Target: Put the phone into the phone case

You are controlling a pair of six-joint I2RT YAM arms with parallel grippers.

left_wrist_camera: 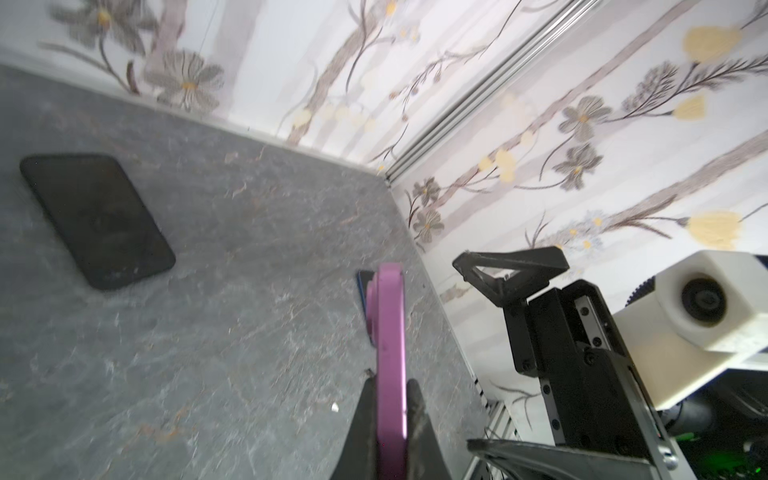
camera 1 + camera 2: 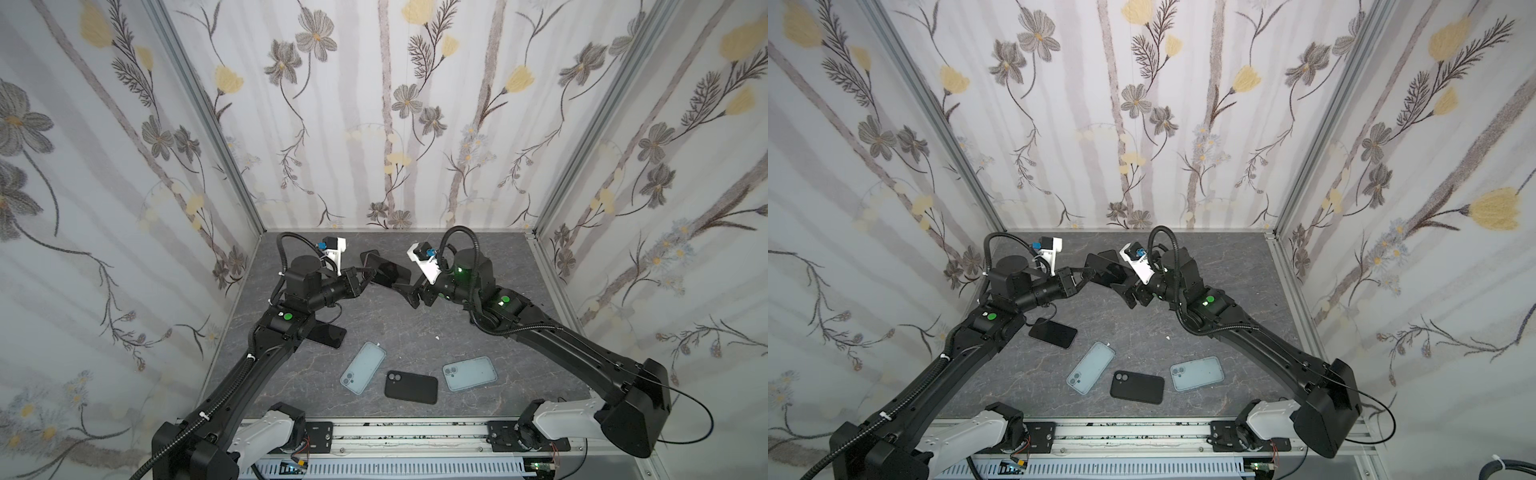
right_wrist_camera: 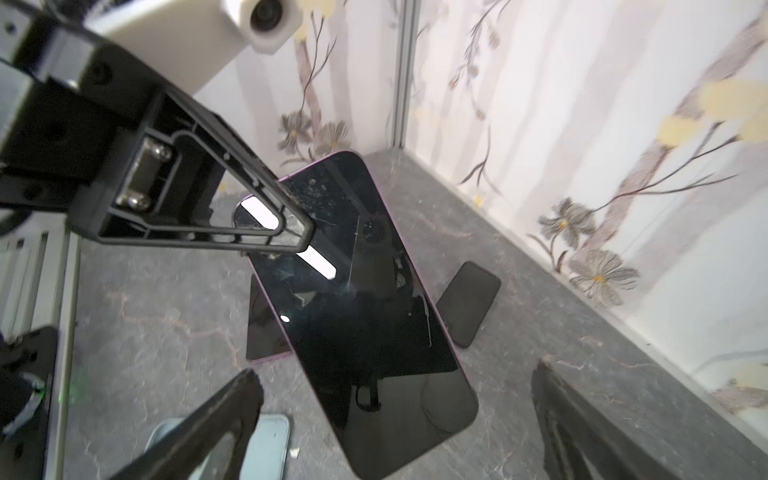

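A phone (image 3: 365, 299) with a dark screen and pink edge (image 1: 388, 353) hangs tilted above the back of the table in both top views (image 2: 388, 270). My left gripper (image 1: 390, 384) is shut on one end of it, its finger (image 3: 299, 232) across the screen. My right gripper (image 3: 397, 374) is open, its fingers (image 3: 232, 399) standing wide on either side of the phone's other end, apart from it. Near the table's front lie two light-blue phone cases (image 2: 363, 367) (image 2: 469, 373) and a black case (image 2: 411, 387).
A black phone (image 2: 328, 334) lies partly under my left arm. Another dark phone (image 3: 469, 303) lies near the back wall. A dark flat thing with a pink rim (image 3: 264, 332) rests on the table below the held phone. Papered walls close in three sides.
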